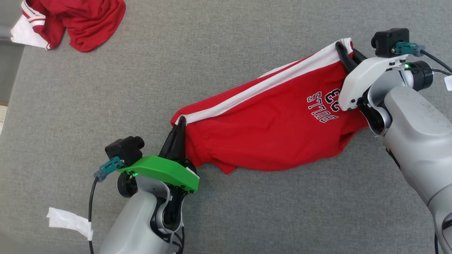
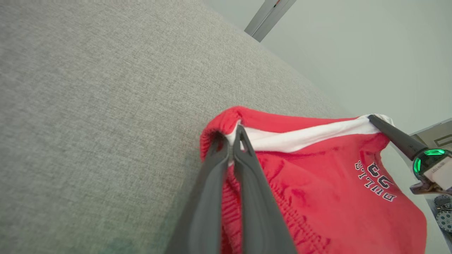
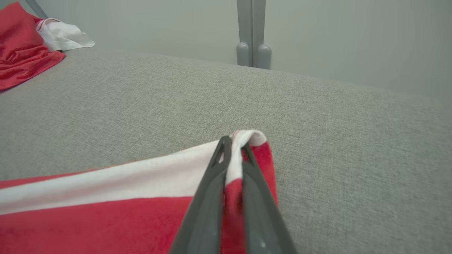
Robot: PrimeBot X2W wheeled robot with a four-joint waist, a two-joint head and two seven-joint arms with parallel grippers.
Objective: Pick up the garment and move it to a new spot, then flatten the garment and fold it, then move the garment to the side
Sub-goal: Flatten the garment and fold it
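The left gripper [image 1: 180, 121] and right gripper [image 1: 345, 49] are each pinching one end of the red garment [image 1: 268, 127], its long axis slanting from the grey cushion's [image 1: 226, 42] middle toward its far right corner.

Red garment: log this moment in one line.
left gripper: shut on red garment, elastic end | right gripper: shut on white-striped end | garment: stretched between both, over grey cushion
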